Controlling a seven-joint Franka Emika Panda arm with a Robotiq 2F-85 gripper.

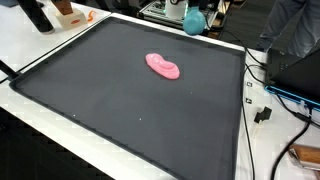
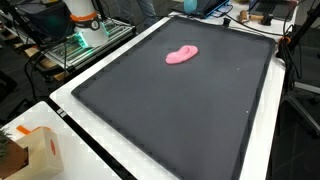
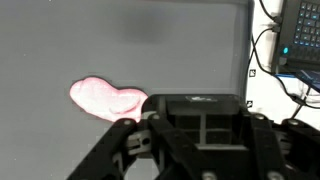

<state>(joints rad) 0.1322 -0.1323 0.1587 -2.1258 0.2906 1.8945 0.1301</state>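
A soft pink lump [image 1: 164, 66] lies alone on a large black mat [image 1: 90, 95], toward its far side. It appears in both exterior views [image 2: 182, 54]. In the wrist view the pink lump [image 3: 108, 100] rests on the grey-looking mat just left of the gripper's black body. My gripper [image 3: 200, 172] fills the bottom of that view. Its link arms spread wide apart, its fingertips are cut off by the frame edge, and a teal object sits between them. It hovers above the mat, apart from the lump. Neither exterior view shows the gripper.
The mat [image 2: 180, 115] covers a white table. A cardboard box [image 2: 35, 150] stands at one corner. Cables [image 1: 262, 105] and a screen [image 3: 302, 40] lie beyond the mat's edge. The teal object [image 1: 195, 20] hangs from my gripper above the mat.
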